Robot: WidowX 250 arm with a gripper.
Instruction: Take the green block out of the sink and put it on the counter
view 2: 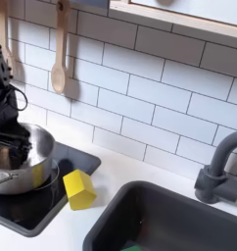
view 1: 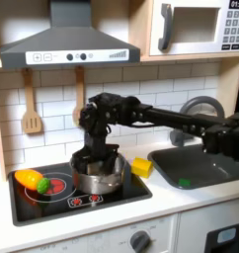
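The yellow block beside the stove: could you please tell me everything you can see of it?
The yellow block is a small, plain house-shaped block with a peaked roof, of matte yellow, apparently plastic or painted wood. It rests on the off-white counter, turned at a slight angle, in the strip between the black stovetop and the dark grey sink. It sits near the stovetop's corner; I cannot tell if they touch. Nothing else touches it.

Toy kitchen: white tiled wall (view 2: 140,88), range hood (view 1: 67,44), microwave (view 1: 196,27), stovetop (view 1: 62,193), sink (view 2: 179,221), off-white counter (view 1: 166,198).
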